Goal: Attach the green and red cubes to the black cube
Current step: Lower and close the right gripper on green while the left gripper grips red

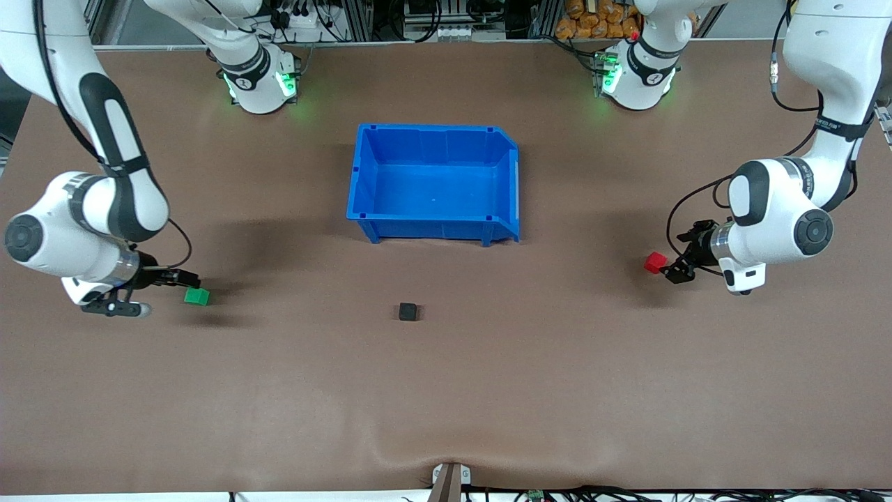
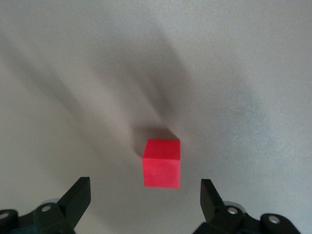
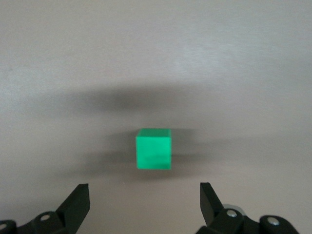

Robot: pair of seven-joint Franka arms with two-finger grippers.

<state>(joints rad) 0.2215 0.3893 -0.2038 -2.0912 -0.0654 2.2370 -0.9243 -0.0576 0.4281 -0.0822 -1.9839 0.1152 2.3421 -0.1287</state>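
Cubes (image 1: 196,297) untouched (both grippers open)

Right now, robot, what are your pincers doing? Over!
Left pincer open beside red cube. Right pincer open beside green cube. Black cube untouched mid-table. Nothing blocking.

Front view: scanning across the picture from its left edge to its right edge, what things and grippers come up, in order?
Right gripper → green cube → black cube → blue bin → red cube → left gripper. Both grippers are open, each beside its cube.
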